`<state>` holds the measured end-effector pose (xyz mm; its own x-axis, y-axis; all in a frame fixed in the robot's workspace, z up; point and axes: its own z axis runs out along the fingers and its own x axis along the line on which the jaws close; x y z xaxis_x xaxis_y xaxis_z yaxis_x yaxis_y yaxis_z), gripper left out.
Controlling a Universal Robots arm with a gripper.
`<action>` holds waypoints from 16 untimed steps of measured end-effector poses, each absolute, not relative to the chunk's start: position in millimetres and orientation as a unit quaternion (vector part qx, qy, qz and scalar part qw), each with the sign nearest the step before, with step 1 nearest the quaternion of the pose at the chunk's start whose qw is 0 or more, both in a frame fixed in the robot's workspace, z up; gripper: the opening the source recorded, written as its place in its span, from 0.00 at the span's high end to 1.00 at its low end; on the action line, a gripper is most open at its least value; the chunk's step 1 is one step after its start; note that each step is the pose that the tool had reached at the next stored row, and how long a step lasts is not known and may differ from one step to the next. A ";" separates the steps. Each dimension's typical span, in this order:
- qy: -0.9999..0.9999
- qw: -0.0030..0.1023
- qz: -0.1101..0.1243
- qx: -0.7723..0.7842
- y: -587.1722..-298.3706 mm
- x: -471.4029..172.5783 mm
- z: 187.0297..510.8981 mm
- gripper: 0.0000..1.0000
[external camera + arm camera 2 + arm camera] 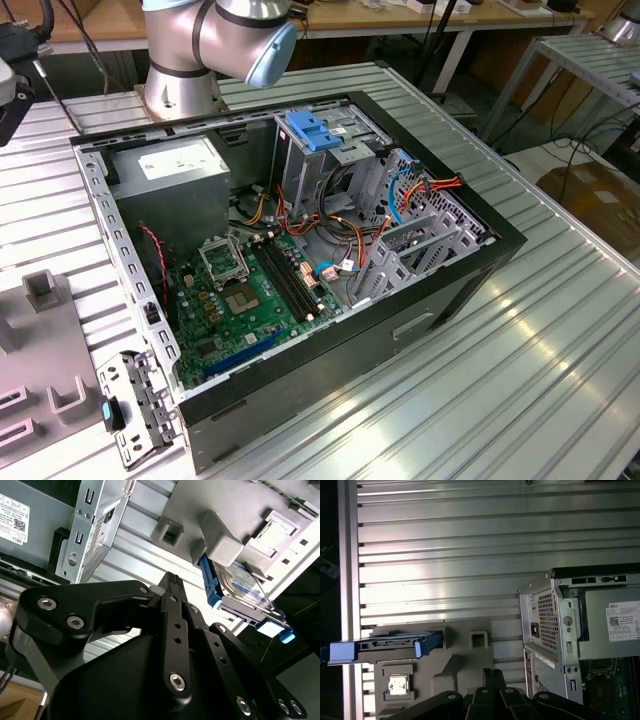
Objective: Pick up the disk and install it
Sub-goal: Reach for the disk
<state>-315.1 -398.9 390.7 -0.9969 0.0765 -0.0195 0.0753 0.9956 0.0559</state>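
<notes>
Gripper (493, 674) pressed together, empty, hangs near disk (395, 645), not touching. Disk stands on edge in grey holder (465, 660) on slatted table (445, 555); PC case (560, 615) w/ side open nearby.

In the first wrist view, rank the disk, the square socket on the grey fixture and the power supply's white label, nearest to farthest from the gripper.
1. Square socket, on the grey fixture, just beyond the gripper.
2. Disk, at the fixture's end, away from the computer case.
3. White label, on the power supply inside the case.
</notes>
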 end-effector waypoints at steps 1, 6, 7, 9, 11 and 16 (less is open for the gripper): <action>0.999 0.011 0.028 0.038 -398.9 -316.3 390.6 0.89; 0.999 0.011 0.028 0.038 -399.0 -323.7 390.6 0.89; 0.999 0.011 0.028 0.038 -398.9 -325.1 390.6 0.89; 0.999 0.011 0.028 0.038 -398.9 -329.3 390.6 0.89; 0.999 0.011 0.028 0.038 -398.8 -333.1 390.5 0.89; 0.999 0.011 0.029 0.038 -394.8 -344.3 390.3 0.89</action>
<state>-344.3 -394.8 390.3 -0.9969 0.0766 -0.0193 0.0754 0.9955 0.0581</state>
